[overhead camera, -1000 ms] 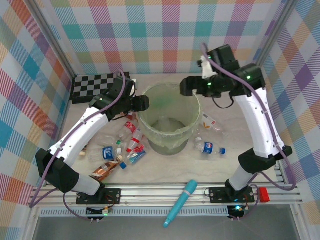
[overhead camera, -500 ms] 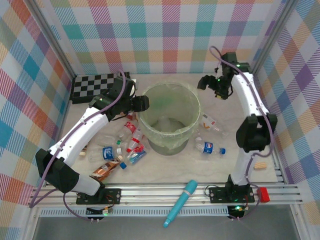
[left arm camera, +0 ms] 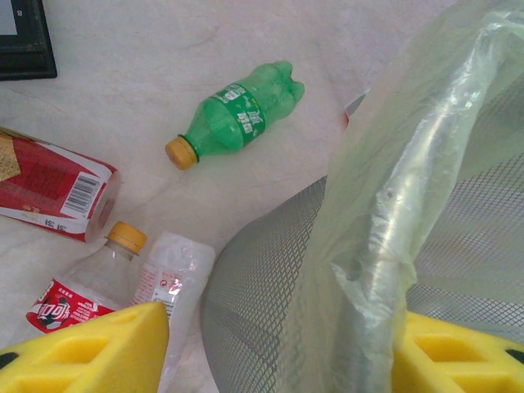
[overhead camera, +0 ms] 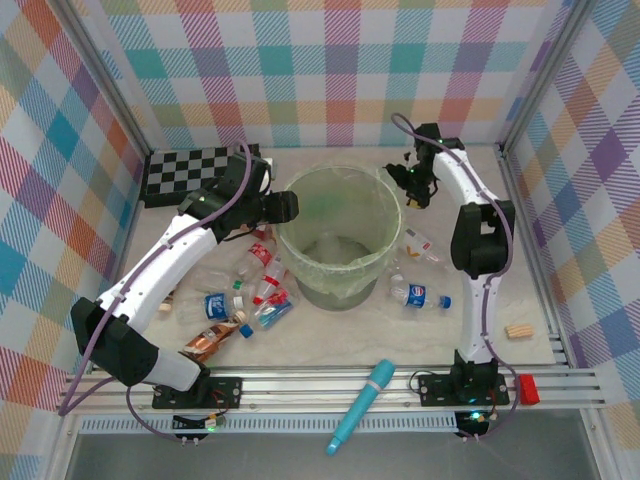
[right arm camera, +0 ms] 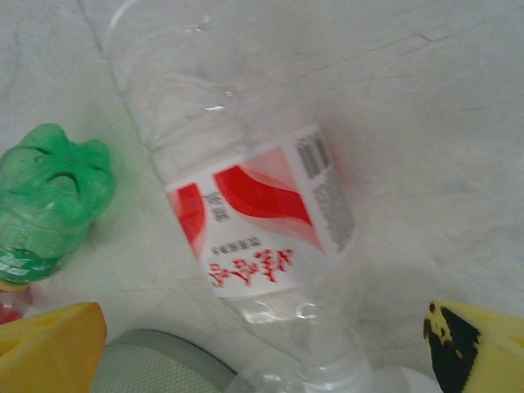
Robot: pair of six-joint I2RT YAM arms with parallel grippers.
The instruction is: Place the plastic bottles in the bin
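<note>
Left pincer (left arm camera: 278, 352): yellow fingers (left arm camera: 82, 348) sit either side of the bin (overhead camera: 340, 245) rim on its left side, with the mesh wall and the bag liner (left arm camera: 385, 188) between them. Can't tell if it's clenched on the rim or just straddling it; there's a sliver of gap between the outer finger and the mesh.

Right pincer (right arm camera: 262, 348): released, fingers far apart, nothing in them. In the top view it hangs at the back right of the bin, just outside the rim, with the arm folded up steeply. It points down at a clear bottle (right arm camera: 262, 221) with a red-and-white label, lying flat on the bench (right arm camera: 426, 82) with its neck toward the pincer; neither finger touches it. A green bottle (right arm camera: 49, 196) lies just beside it. The left wrist view shows its orange cap.

The bin stands upright mid-bench. Can't read its contents through the liner.

Other bottles, all lying on the bench:
- bottle cluster (overhead camera: 255, 285) just left of the bin, red and blue labels
- orange-brown bottle (overhead camera: 212, 340) at the near left
- red-label bottle (overhead camera: 420, 245) right of the bin
- blue-label bottle (overhead camera: 420, 295) nearer the arms

Also there: a teal tube (overhead camera: 362, 405) across the front rail, a checkerboard (overhead camera: 195, 172) at the back left, and a small wooden block (overhead camera: 518, 330) at the right edge.
</note>
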